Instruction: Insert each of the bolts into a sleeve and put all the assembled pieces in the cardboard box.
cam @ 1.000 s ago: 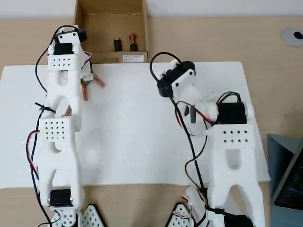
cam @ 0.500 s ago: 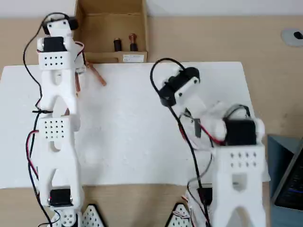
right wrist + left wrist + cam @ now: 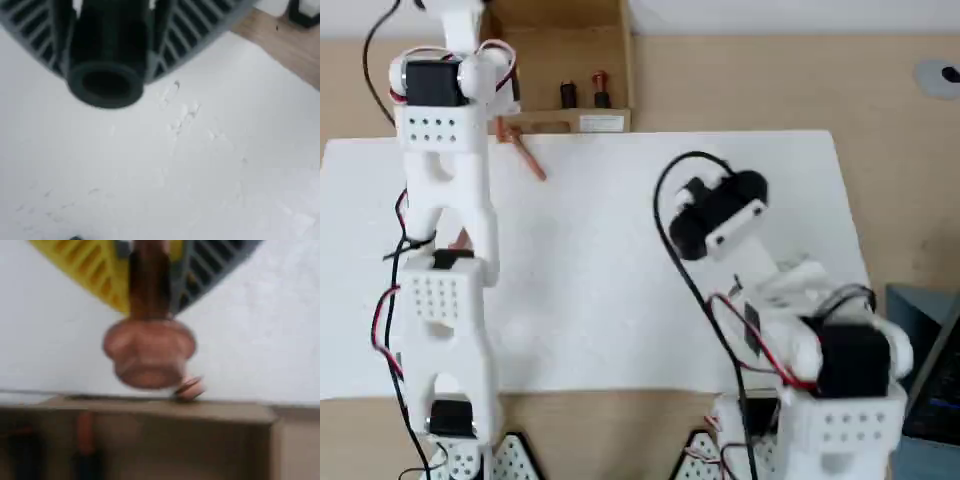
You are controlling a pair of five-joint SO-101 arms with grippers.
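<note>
The left gripper (image 3: 150,270) pinches a copper bolt (image 3: 149,352) by its shank between a yellow jaw and a grey one. The flanged head hangs free just outside the front wall of the cardboard box (image 3: 150,412), close to that wall's left end. From above, the left arm (image 3: 440,130) covers most of the pincer, so only a sliver of the bolt peeps out beside the box's front corner.

A slim copper-coloured piece (image 3: 530,160) lies slanted on the white foam mat (image 3: 600,260) just in front of the box. I can't say whether it is another bolt. Through the left wrist camera, a small copper tip (image 3: 190,388) sits by the top edge of the box's front wall, too blurred to name.

Inside the box, near its front wall, two assembled pieces (image 3: 601,92) stand close together, dark sleeves with copper on top. Their lower parts are hard to make out.

The right gripper (image 3: 109,45) is clamped on a black sleeve (image 3: 105,85), with ribbed grey jaws on either side and the open bore facing the wrist camera. It hangs over the mat, well apart from the box. From above, the right arm (image 3: 820,350) and its cables lie over the gripper and sleeve. A corner of the wooden table (image 3: 290,45) shows past the mat's edge.
</note>
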